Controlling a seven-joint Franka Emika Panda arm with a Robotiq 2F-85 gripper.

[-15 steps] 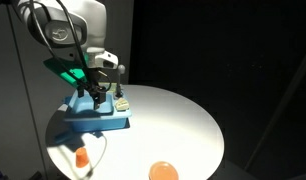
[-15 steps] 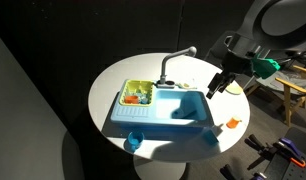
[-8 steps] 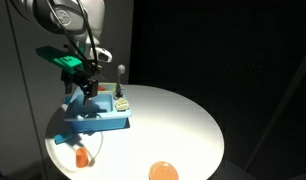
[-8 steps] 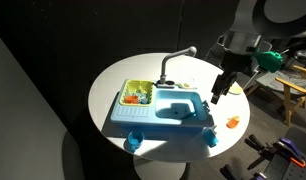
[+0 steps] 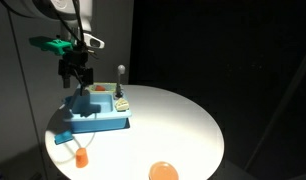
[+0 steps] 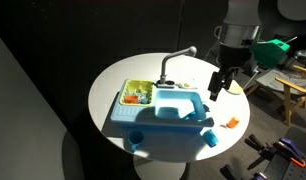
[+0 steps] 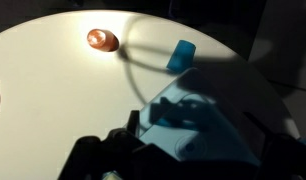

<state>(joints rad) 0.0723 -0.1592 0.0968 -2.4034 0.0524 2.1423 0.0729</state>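
The gripper (image 6: 219,88) hangs wide open and empty, high above the end of the blue toy sink (image 6: 161,122) farthest from its yellow rack (image 6: 139,93)

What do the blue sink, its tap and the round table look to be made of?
Blue sink: likely moulded plastic, matte; uniform saturated colour, rounded edges. Tap: grey, either silver-painted plastic or metal; too small to tell. Round table: smooth white top, perhaps laminate; its surface looks even, with no grain.
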